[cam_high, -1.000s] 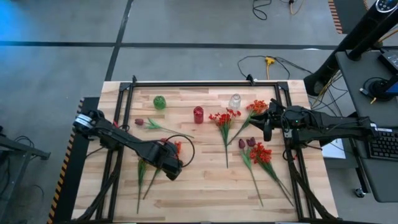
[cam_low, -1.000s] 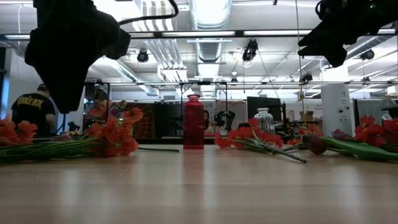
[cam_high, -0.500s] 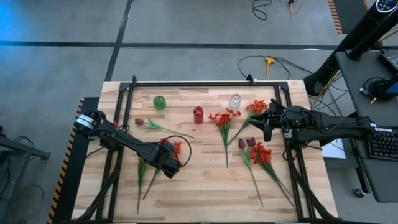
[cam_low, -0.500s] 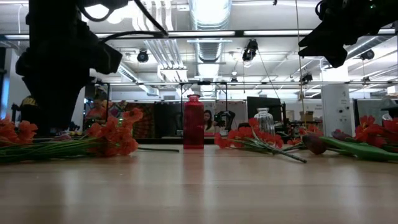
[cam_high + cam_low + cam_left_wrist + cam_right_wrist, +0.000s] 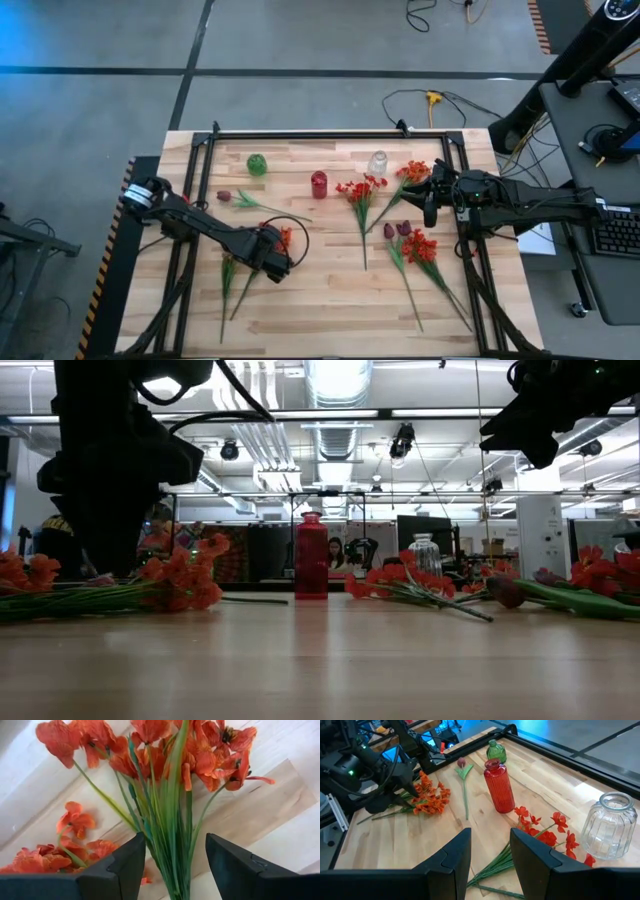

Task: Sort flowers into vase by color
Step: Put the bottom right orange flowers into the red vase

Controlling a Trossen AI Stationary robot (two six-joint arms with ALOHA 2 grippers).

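Orange blooms on green stalks, a bunch of the flowers, lie on the pale wooden desk toward eight o'clock from its centre; the left claw is down over them, fingers parted with the stalks passing between, not pinched; more flowers lie from centre toward four o'clock; a red vase stands near twelve o'clock, a green vase toward eleven, a clear vase toward one; the right claw hangs above the three o'clock side, fingers partly open, holding nothing.
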